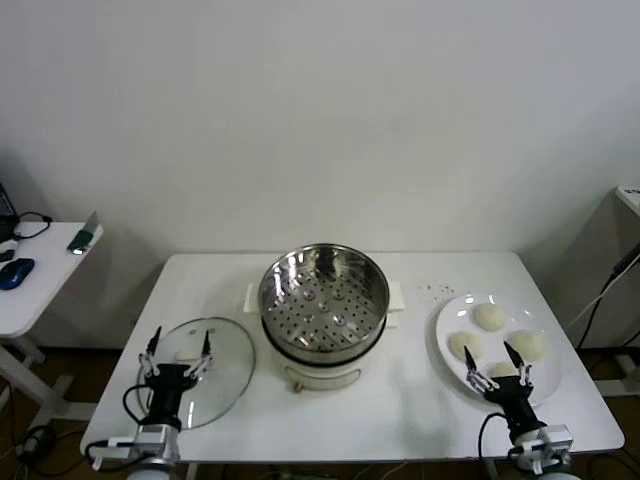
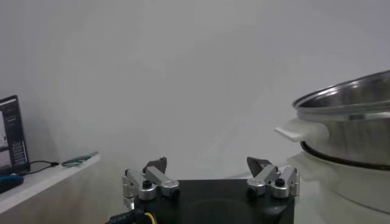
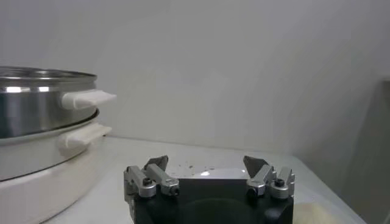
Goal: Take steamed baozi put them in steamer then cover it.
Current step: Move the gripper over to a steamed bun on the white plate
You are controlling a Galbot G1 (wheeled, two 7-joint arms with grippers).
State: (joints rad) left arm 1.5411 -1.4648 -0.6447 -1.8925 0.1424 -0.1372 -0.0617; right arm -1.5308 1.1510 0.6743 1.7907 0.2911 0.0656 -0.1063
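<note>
The steel steamer (image 1: 323, 300) stands uncovered on its white base at the table's middle, with its perforated tray bare. It also shows in the left wrist view (image 2: 353, 115) and the right wrist view (image 3: 42, 103). The glass cover (image 1: 225, 385) lies flat on the table to its left. A white plate (image 1: 446, 322) on the right holds the baozi: one at the back (image 1: 489, 316), one left (image 1: 463, 346), one right (image 1: 528, 346), and a fourth partly hidden behind my right gripper. My left gripper (image 1: 180, 345) (image 2: 207, 164) is open above the cover. My right gripper (image 1: 492, 358) (image 3: 206, 163) is open over the plate's near side.
The white table (image 1: 400, 420) carries a few dark specks (image 1: 432, 290) behind the plate. A low side table at the far left holds a blue mouse (image 1: 15, 272) and a small device (image 1: 84, 238). A cabinet edge (image 1: 630, 195) and cables are at the far right.
</note>
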